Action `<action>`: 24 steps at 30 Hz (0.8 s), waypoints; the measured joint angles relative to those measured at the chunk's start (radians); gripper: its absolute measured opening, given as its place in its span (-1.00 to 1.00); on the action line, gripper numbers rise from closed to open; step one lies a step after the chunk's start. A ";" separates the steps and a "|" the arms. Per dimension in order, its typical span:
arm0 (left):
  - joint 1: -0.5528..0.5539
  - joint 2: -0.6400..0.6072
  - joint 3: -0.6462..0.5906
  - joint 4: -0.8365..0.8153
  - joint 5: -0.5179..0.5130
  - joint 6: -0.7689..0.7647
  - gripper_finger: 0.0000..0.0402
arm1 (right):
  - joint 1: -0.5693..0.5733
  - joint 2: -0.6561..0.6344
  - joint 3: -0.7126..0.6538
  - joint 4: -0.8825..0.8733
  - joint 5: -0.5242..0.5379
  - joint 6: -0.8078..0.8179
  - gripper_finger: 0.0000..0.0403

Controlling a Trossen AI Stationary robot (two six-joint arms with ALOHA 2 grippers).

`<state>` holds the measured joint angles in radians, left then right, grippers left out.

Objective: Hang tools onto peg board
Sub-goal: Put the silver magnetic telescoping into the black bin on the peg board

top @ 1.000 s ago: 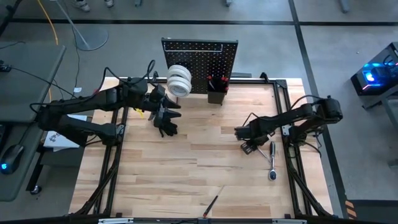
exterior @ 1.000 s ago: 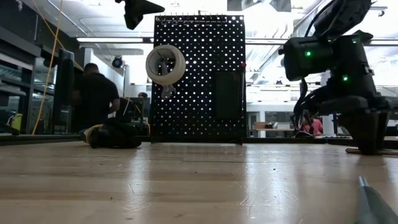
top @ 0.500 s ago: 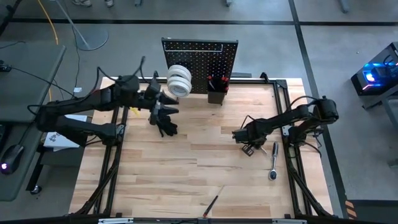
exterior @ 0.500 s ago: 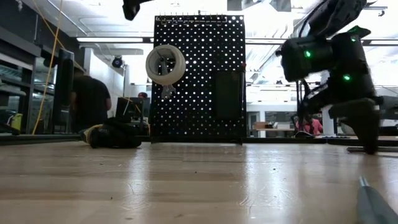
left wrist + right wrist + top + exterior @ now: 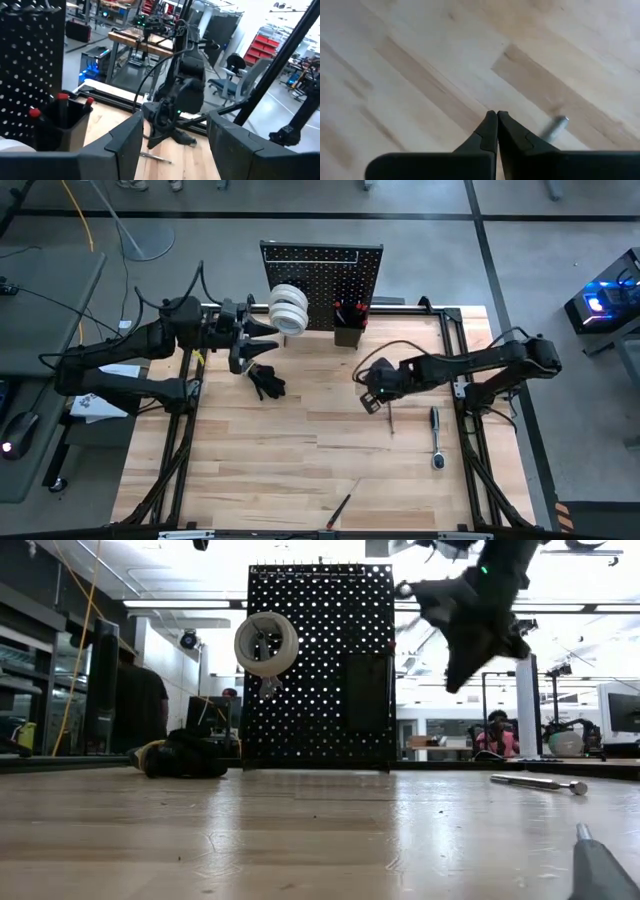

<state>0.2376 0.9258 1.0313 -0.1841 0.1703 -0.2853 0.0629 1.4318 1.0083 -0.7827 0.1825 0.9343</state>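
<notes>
The black peg board (image 5: pixel 322 272) stands at the table's far edge. White tape rolls (image 5: pixel 288 310) hang on it, and red-handled screwdrivers stand in its bin (image 5: pixel 348 330). My right gripper (image 5: pixel 496 116) is shut, with nothing showing between its fingertips. It is raised over the table's middle right (image 5: pixel 372 400), fingers slanting down. A slim rod-like tool (image 5: pixel 390 420) lies on the wood just beside it. A silver ratchet (image 5: pixel 437 438) lies farther right. My left gripper (image 5: pixel 174 125) is open with nothing between its fingers. It hangs level and high, left of the tape rolls (image 5: pixel 247 340).
A dark bundle (image 5: pixel 268 383) lies on the table below my left gripper. A dark-handled screwdriver (image 5: pixel 340 507) lies at the near edge. Black frame rails (image 5: pixel 455 330) run along both table sides. A person (image 5: pixel 150 705) stands beyond the table.
My right gripper has risen well clear of the table and swung toward the table's left, away from the ratchet; the slim tool now shows on the wood where it was. My left gripper has risen, away from the dark bundle.
</notes>
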 joint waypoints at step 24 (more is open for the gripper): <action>-0.002 0.018 0.000 -0.091 -0.023 -0.018 -0.01 | 0.194 0.071 -0.188 0.016 -0.249 0.640 0.02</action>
<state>0.2352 0.9439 1.0313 -0.2755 0.1477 -0.3035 0.2565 1.5026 0.8206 -0.7672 -0.0665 1.5744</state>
